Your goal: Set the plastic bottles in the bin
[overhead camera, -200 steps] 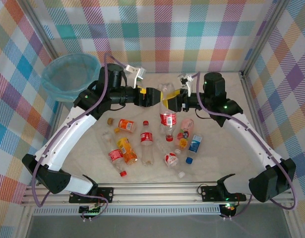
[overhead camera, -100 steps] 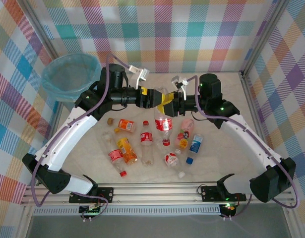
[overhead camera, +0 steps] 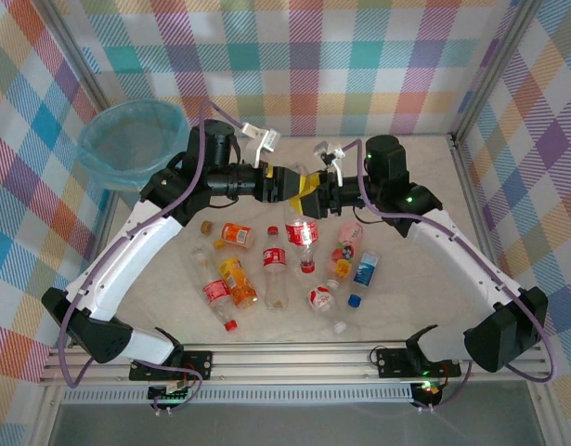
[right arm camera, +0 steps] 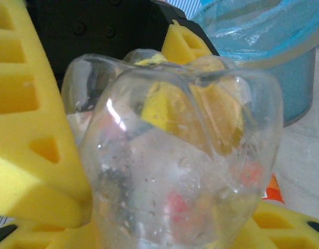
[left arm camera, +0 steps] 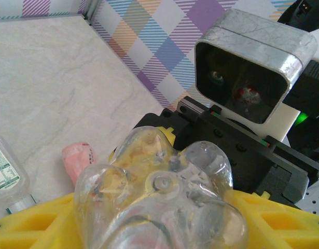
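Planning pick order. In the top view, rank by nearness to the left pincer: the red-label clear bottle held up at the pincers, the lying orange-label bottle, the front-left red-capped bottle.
1. red-label clear bottle: between the left pincer fingers.
2. orange-label bottle: on the table, left of centre.
3. red-capped bottle: front left.

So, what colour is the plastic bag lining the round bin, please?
Translucent light blue; the plastic bag shows best in the top external view.

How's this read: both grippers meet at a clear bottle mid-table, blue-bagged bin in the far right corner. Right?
Wrong side: the bin sits in the far left corner, as the top external view shows. The rest stands: the left gripper and right gripper meet at a clear bottle mid-table.
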Tool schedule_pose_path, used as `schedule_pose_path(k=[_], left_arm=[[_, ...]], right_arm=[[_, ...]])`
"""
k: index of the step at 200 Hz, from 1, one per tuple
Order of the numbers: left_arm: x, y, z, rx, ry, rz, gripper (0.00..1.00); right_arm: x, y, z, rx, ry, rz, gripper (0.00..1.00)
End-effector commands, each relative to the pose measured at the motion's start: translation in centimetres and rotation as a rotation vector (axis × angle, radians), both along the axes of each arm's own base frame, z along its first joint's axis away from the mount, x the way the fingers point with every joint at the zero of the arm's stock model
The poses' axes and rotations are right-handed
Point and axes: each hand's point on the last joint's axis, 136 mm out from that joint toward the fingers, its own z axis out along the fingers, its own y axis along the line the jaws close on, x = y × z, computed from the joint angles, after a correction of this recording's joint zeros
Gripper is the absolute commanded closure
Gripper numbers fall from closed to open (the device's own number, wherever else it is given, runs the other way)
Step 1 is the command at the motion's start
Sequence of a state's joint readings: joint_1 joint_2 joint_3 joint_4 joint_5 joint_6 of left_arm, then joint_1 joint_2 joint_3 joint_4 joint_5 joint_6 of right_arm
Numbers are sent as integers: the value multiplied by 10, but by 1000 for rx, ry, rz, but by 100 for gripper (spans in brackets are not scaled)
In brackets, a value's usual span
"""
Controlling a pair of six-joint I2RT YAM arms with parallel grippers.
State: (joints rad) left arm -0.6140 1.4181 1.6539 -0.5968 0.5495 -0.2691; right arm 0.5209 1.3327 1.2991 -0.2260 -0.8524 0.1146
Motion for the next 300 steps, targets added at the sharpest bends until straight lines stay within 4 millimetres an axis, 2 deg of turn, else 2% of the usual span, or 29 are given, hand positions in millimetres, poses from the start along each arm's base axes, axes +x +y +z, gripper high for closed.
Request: schedule_pose_path(k=[1, 29, 56, 85, 101, 122, 141, 169, 190, 228, 250, 275, 300], left_arm=[[0, 8, 17, -9, -58, 53, 46], [3, 21, 32, -23, -103, 130, 51], [11, 45, 46, -2, -156, 272, 51], [26, 86, 62, 50, -213, 482, 52], [34, 112, 77, 81, -262, 586, 52], [45, 148, 103, 126, -329, 712, 52], [58, 178, 126, 168, -396, 817, 52], [80, 217, 147, 246, -462, 955, 52], [96, 249, 158, 283, -493, 1056, 52], [110, 309, 187, 166, -515, 1202, 53], [116, 340, 194, 108, -517, 1266, 54], [127, 374, 184, 139, -492, 1353, 54], [155, 407, 145, 203, -394, 1398, 54]], right_arm=[[-6, 3, 23, 33, -70, 28, 41], [1, 1, 28, 22, -70, -27, 30], [13, -5, 39, 12, -66, -125, 24], [24, -13, 57, 13, -66, -236, 23], [26, -14, 66, 18, -60, -272, 24], [28, -8, 76, 32, -27, -296, 25], [33, 4, 75, 24, 31, -300, 26], [33, 42, 66, -5, 91, -247, 27], [31, 81, 59, -23, 110, -188, 28], [33, 145, 47, -35, 124, -80, 29], [33, 181, 37, -43, 143, -16, 30], [36, 216, 20, -62, 164, 32, 30], [45, 235, 2, -72, 190, 35, 30]])
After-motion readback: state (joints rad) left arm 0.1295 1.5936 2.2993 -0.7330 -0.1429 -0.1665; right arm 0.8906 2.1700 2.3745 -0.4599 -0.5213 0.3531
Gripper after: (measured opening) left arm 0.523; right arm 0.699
